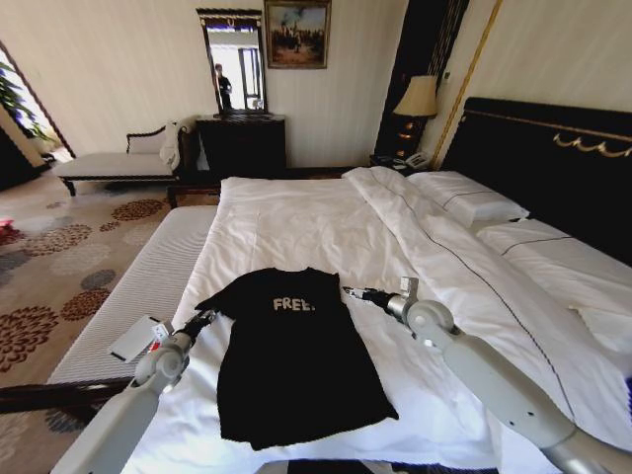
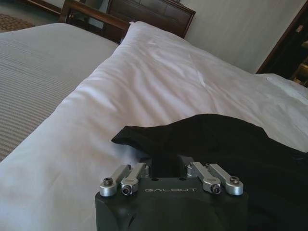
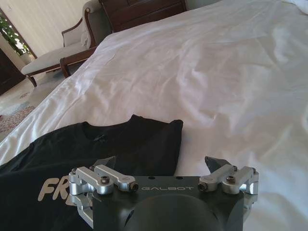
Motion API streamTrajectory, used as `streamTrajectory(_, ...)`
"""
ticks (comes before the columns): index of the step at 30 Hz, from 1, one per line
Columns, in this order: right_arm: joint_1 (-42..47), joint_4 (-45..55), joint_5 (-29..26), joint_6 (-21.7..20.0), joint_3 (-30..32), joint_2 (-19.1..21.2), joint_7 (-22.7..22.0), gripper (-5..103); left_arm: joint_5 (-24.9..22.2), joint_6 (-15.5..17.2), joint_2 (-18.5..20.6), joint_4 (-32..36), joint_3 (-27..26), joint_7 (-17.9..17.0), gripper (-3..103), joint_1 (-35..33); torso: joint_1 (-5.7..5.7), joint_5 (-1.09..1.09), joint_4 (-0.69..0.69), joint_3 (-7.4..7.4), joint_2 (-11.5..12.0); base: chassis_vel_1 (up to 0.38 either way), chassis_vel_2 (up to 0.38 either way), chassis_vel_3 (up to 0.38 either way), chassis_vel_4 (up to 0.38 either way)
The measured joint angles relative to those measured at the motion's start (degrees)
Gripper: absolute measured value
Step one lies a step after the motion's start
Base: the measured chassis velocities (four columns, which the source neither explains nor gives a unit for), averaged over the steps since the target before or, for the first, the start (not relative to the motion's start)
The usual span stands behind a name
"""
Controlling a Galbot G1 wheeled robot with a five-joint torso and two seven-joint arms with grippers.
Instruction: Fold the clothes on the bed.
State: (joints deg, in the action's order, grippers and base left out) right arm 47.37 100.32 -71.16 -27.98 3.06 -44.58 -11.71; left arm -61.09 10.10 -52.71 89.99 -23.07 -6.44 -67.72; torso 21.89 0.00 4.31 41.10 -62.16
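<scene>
The clothes (image 1: 296, 355), a black T-shirt with white "FREE!" lettering, lie flat and face up on the white bed (image 1: 296, 222), collar toward the far end. My left gripper (image 1: 204, 318) is at the shirt's left sleeve. In the left wrist view the left gripper (image 2: 166, 166) has its jaws partly open and closing at the black sleeve fabric (image 2: 144, 137). My right gripper (image 1: 352, 292) hovers at the shirt's right shoulder. The right wrist view shows the right gripper (image 3: 161, 162) open, its fingers (image 3: 214, 163) spread over the shoulder edge (image 3: 159, 132) and the sheet.
A folded duvet ridge (image 1: 434, 237), pillows (image 1: 469, 197) and a dark headboard (image 1: 553, 158) fill the bed's right side. A grey striped bench (image 1: 148, 276) with a flat white object (image 1: 133, 339) runs along the left. A chaise (image 1: 118, 163) and dark dresser (image 1: 242, 143) stand beyond.
</scene>
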Motion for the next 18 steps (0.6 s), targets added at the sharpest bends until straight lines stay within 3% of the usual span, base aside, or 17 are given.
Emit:
streamTrajectory(3, 0.01, 0.00, 0.05, 0.00, 0.01, 0.00, 0.01, 100, 0.01, 0.09, 0.15, 0.10, -0.24, -0.29, 28, -0.36, 0.00, 0.00, 0.00, 0.00, 0.00, 0.000, 0.000, 0.000, 0.000)
streamTrajectory(8, 0.12, 0.11, 0.20, -0.02, 0.02, 0.06, 0.03, 100, -0.03, 0.18, 0.42, 0.49, -0.80, -0.83, 6, -0.97, 0.00, -0.01, 0.00, 0.00, 0.00, 0.000, 0.000, 0.000, 0.000)
streamTrajectory(11, 0.12, 0.20, 0.26, -0.02, 0.03, 0.13, 0.03, 100, -0.29, 0.28, 0.95, 0.76, -1.04, -1.00, 1, -1.06, 0.00, -0.01, 0.00, 0.00, 0.00, 0.000, 0.000, 0.000, 0.000)
streamTrajectory(18, 0.22, 0.50, 0.50, -0.03, 0.27, 0.28, 0.04, 100, -0.80, 0.62, 2.45, 2.01, -1.65, -1.37, 1, -0.99, 0.00, -0.01, 0.01, 0.00, 0.00, 0.000, 0.000, 0.000, 0.000)
